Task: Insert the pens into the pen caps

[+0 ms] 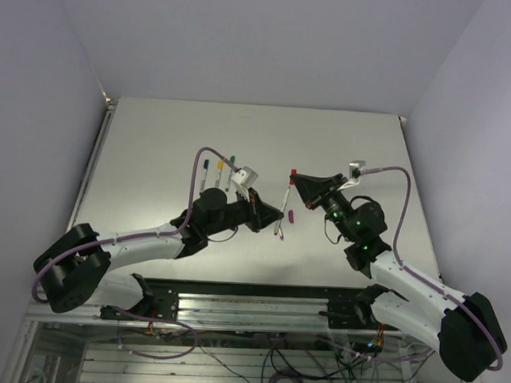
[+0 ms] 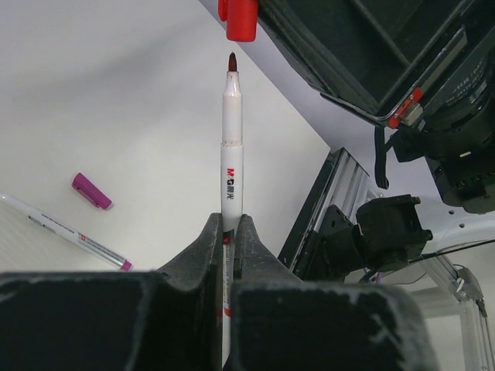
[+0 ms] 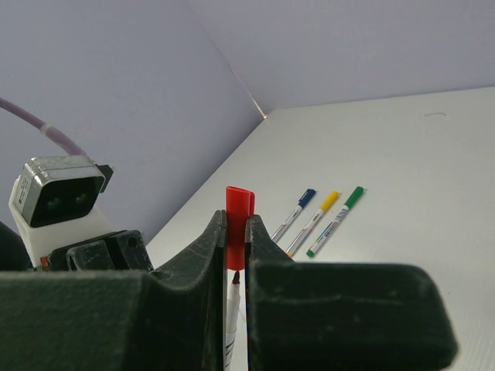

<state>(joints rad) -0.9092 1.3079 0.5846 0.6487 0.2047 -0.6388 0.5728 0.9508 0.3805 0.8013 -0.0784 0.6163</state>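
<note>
Pointing tip at red cap [image 2: 241,19] | red pen [image 2: 231,154] in left claw [image 2: 229,226]

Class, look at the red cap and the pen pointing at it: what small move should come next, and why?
Probably ease the pen straight along its length into the red cap. The left wrist view shows its tip just short of the cap's mouth and nearly in line with it, and both are gripped.
</note>
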